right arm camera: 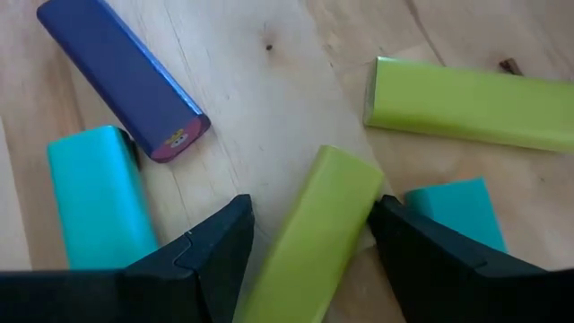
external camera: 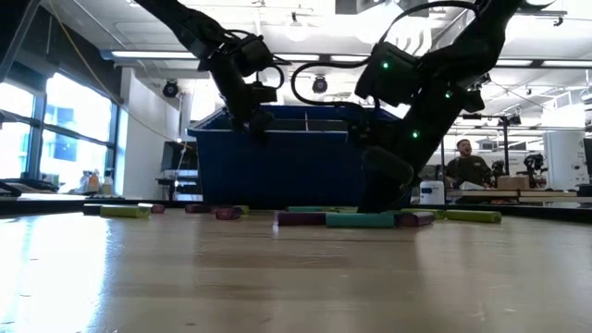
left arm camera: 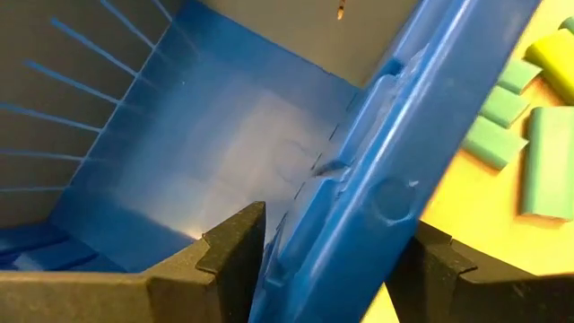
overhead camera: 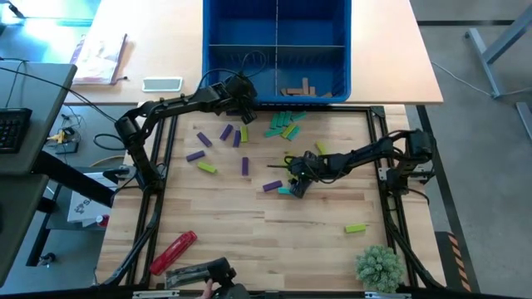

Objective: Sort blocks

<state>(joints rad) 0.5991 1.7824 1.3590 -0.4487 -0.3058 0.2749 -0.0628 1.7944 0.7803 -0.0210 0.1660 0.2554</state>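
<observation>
From above: one blue bin (overhead camera: 218,50) at the far edge of the table (overhead camera: 249,241), with a few tan blocks (overhead camera: 303,87) in one near box. On the wood, about six purple blocks (overhead camera: 203,139), some lime ones (overhead camera: 356,227) and a little heap of teal ones (overhead camera: 278,124). All small, short bars. Left gripper (overhead camera: 241,98) right at the bin's near wall. Right gripper (overhead camera: 297,176) low among the blocks in the middle.

From table height: a row of blocks lying flat in front of the bin, one teal (external camera: 359,220) beside one purple (external camera: 301,218).

Left wrist view: two dark fingers (left arm camera: 229,247) spread wide, one on each side of the blue wall. Holding nothing.

Right wrist view: five blocks, namely one purple (right arm camera: 126,76), two teal (right arm camera: 94,197) and two lime. Fingers (right arm camera: 215,242) spread apart, with one lime block (right arm camera: 318,238) lying slanted between them, close to one finger, not pinched.
</observation>
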